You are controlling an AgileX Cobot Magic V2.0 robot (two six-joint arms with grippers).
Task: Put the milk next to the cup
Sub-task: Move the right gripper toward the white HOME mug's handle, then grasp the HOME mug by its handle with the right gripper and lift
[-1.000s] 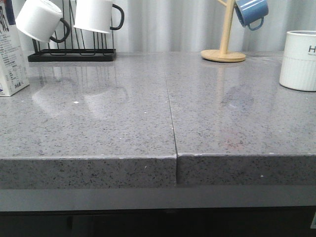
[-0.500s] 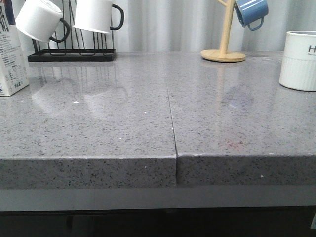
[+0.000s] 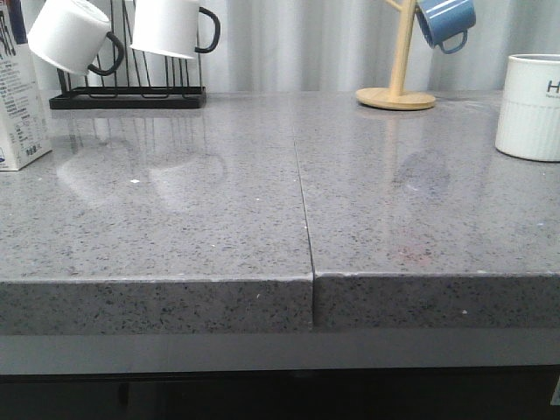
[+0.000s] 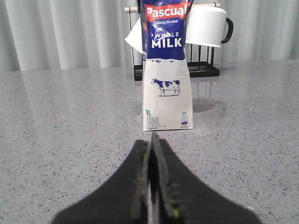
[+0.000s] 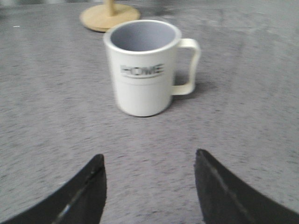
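The milk carton (image 3: 19, 105) stands upright at the far left of the grey counter, cut by the front view's edge. In the left wrist view the milk (image 4: 166, 70) stands straight ahead of my left gripper (image 4: 152, 140), which is shut and empty, a short way from it. The white "HOME" cup (image 3: 530, 107) stands at the far right. In the right wrist view the cup (image 5: 142, 67) stands upright ahead of my open, empty right gripper (image 5: 149, 161), its handle (image 5: 187, 67) off to one side. Neither gripper shows in the front view.
A black rack (image 3: 128, 94) with two white black-handled mugs (image 3: 171, 26) stands at the back left. A wooden mug tree (image 3: 398, 92) with a blue mug (image 3: 444, 22) stands at the back right. A seam (image 3: 302, 192) runs down the counter's middle.
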